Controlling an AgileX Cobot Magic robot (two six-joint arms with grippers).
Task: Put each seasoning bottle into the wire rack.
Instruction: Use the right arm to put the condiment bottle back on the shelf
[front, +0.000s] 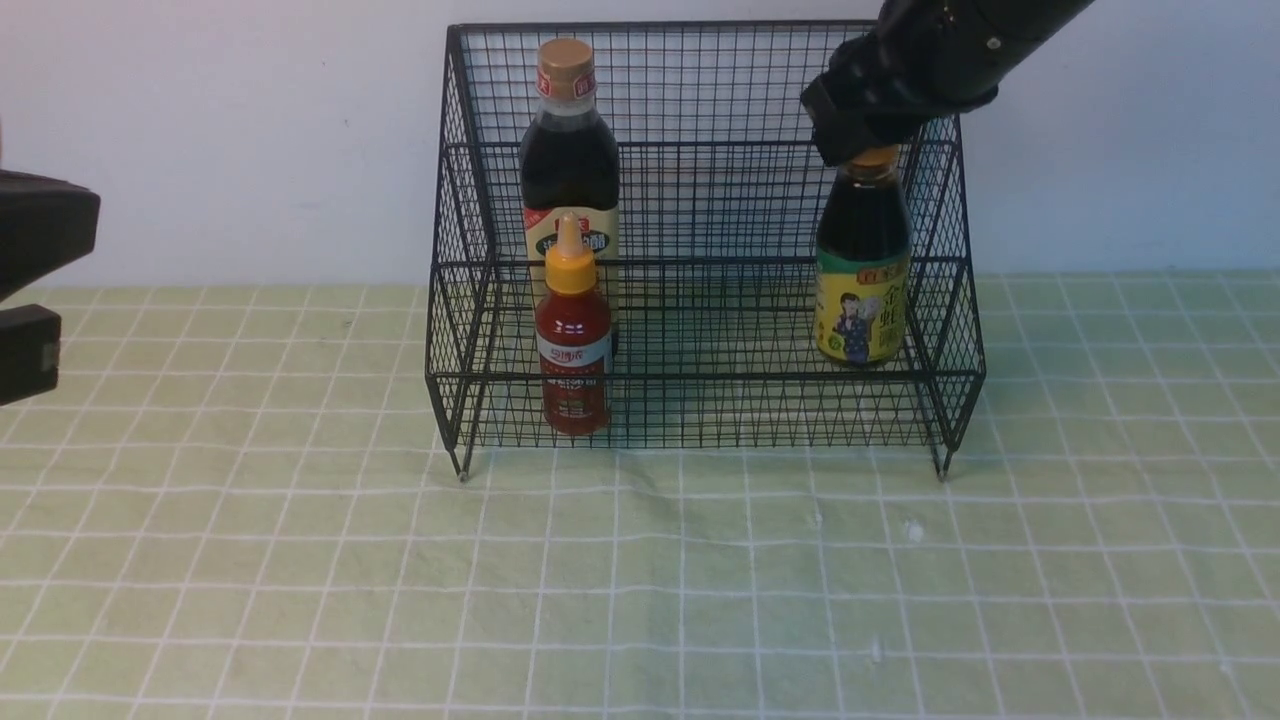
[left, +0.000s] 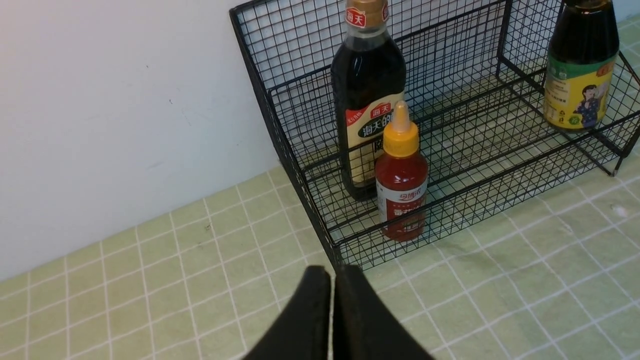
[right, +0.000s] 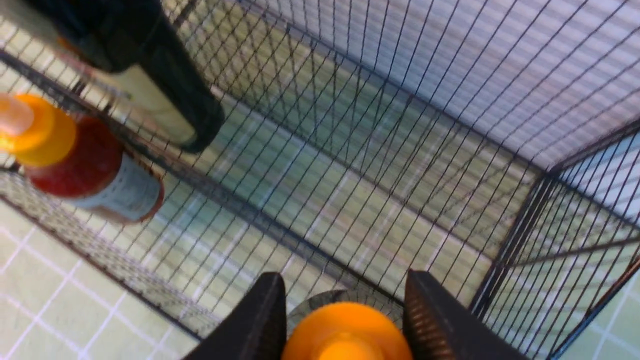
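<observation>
The right gripper (right: 345, 305) is holding the yellow-labelled bottle (front: 863, 265) upright by its orange cap, above the lower tier of the wire rack (front: 705, 377), right of the front frame's centre. The bottle is hanging directly below the fingers, so lowering is probably coming next.

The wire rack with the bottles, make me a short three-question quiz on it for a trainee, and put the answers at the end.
1. True or false: the red bottle stands in front of the tall dark bottle.
2. Which has its fingers around the cap of the yellow-labelled bottle?
A) left end effector
B) right end effector
3. Fill in: seen from the front view, the tall dark bottle stands toward the ___ end of the wire rack.

Key: 1 true; 2 B; 3 left.
</observation>
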